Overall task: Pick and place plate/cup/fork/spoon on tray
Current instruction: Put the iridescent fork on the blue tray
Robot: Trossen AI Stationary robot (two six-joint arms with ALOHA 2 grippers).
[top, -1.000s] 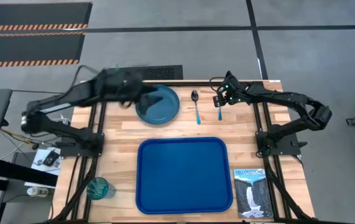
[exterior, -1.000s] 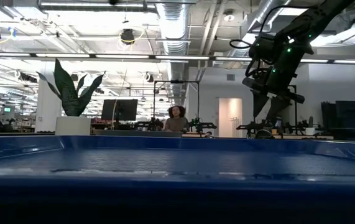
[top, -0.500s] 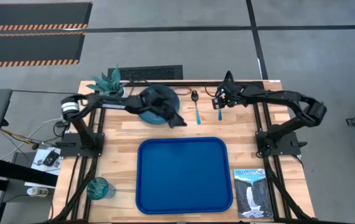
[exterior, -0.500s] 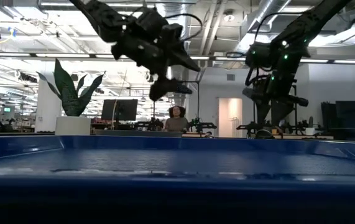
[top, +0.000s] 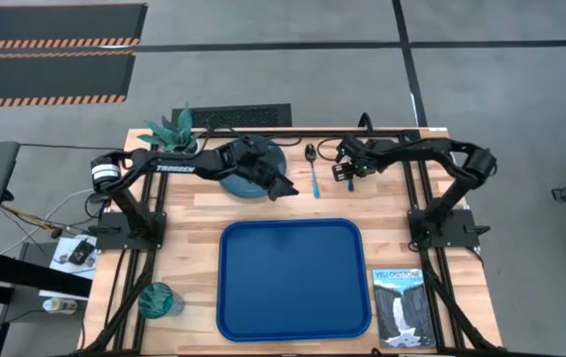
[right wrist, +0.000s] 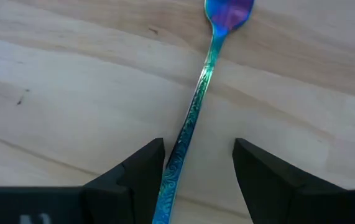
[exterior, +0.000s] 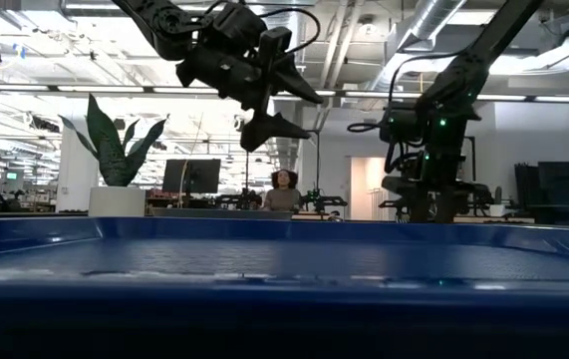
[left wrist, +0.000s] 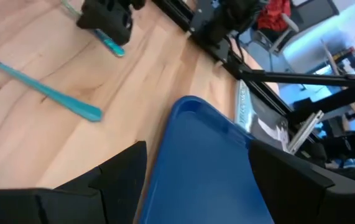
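The teal-blue plate point(top: 235, 183) lies at the table's far side, partly under my left arm. My left gripper point(top: 284, 188) hangs open and empty above the table, by the plate's right edge and just beyond the blue tray's point(top: 292, 297) far rim; the low view shows it point(exterior: 289, 110) well up. The spoon point(top: 313, 174) lies flat to its right. My right gripper point(right wrist: 196, 168) is open, low at the table, with one finger on each side of the fork's point(right wrist: 193, 118) blue handle. The teal cup point(top: 159, 299) stands at the near left corner.
A white pot with a teal plant point(top: 171, 131) stands at the far left, behind the plate. A waterfall-cover book point(top: 401, 305) lies at the near right, beside the tray. Bare wood shows between the tray's far rim and the cutlery.
My left arm has swung from the far left across the plate toward the right, and its open gripper now hangs by the plate's right edge. My right gripper has gone down and slightly left onto the fork's handle, staying open. The plate, spoon and fork have not moved.
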